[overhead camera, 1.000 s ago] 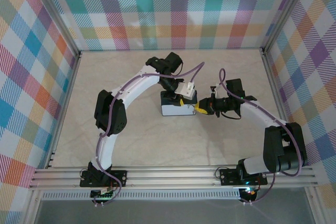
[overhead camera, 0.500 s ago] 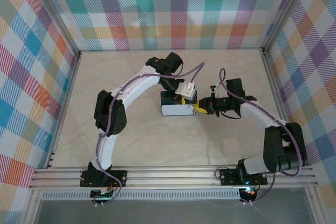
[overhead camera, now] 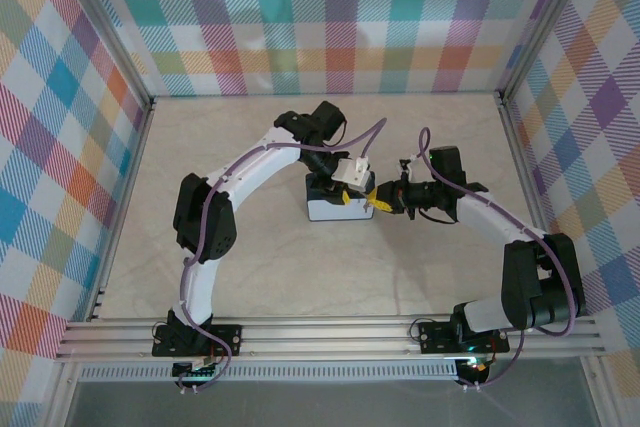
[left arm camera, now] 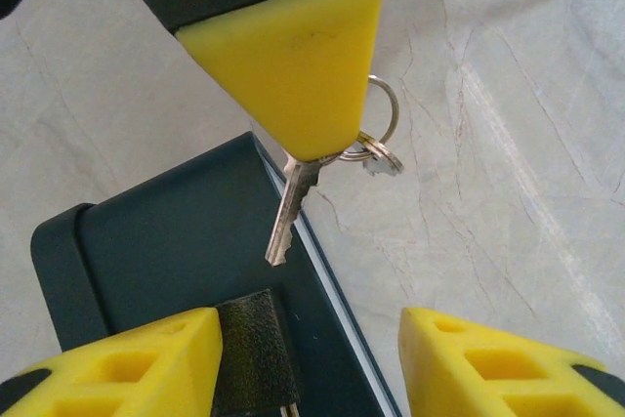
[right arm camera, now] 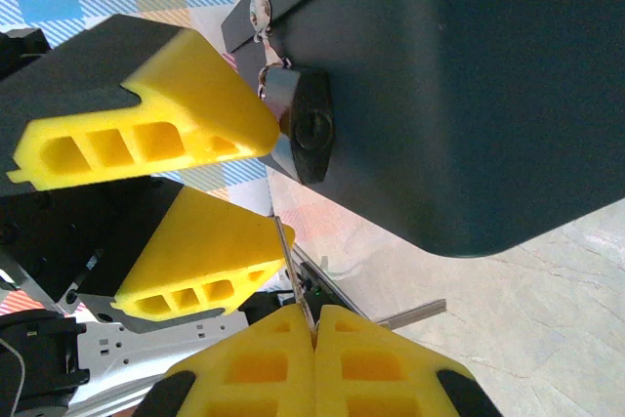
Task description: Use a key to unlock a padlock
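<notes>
**Bringing key (left arm camera: 286, 217) up to padlock (right arm camera: 305, 129): not yet inserted**

Top view: right gripper (overhead camera: 381, 201) has barely moved over the last second. It now sits just beside the box (overhead camera: 328, 211) end, where left gripper (overhead camera: 347, 190) hovers.

Left wrist: its fingers (left arm camera: 107, 363) are spread, with the dark padlock body against one. Key tip is near the padlock, not touching.

Right wrist: right gripper is clamped on the key. Padlock hangs from the box hasp (right arm camera: 257, 9), keyhole empty.

Judgement: gap closed; tip still needs aligning, then insertion.
</notes>
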Controlling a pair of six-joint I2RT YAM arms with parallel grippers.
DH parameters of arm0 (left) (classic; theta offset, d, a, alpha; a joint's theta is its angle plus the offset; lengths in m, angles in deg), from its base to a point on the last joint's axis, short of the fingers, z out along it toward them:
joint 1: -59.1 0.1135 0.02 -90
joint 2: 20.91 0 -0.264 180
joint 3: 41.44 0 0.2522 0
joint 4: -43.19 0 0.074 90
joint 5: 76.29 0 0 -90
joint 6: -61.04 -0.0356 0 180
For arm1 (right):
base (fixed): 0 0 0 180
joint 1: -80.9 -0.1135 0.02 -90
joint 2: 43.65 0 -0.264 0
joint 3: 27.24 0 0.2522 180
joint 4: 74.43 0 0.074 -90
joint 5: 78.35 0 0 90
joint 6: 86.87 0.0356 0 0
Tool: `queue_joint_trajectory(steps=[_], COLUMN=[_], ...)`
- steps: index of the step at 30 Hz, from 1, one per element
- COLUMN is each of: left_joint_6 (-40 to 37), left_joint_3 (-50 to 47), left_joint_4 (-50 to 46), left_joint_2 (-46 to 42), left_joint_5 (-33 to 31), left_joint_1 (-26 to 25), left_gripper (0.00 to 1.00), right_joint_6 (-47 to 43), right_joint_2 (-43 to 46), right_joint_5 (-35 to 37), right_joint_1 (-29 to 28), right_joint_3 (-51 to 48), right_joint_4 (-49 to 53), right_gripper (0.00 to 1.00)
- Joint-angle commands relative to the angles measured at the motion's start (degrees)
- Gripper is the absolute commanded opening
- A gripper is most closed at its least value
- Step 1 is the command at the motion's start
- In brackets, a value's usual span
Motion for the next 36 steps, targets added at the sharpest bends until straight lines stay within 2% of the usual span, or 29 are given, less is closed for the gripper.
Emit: queue_joint_trajectory(steps=[1,7,22,31,36], left_joint_6=[-0.18,0.78,3.80,4.55,4.62], left_joint_3=[-0.02,0.29,3.29,6.66,6.26], left_joint_4=[0.78,2.17,2.23,-1.29,-1.77], left_joint_2=[-2.58,-3.31,1.76,5.22,5.45], left_joint_5=[1.45,4.38,-0.50,-1.42,-1.75], left_joint_1=[0.60,1.23,1.25,0.87,0.74], left_gripper=[0.53,0.53,0.62,0.59,0.53], right_joint_6=[-1.06,-1.68,-2.79,-3.35,-3.51], right_joint_2=[0.55,0.73,0.73,1.17,1.25], right_joint_5=[-0.30,-0.24,-0.97,-0.91,-0.99], right_joint_1=[-0.31,-0.30,-0.32,-0.31,-0.31], right_joint_3=[1.02,0.87,0.76,0.52,0.15], right_joint_4=[1.77,2.38,2.92,3.58,3.79], right_gripper=[0.01,0.01,0.01,0.01,0.01])
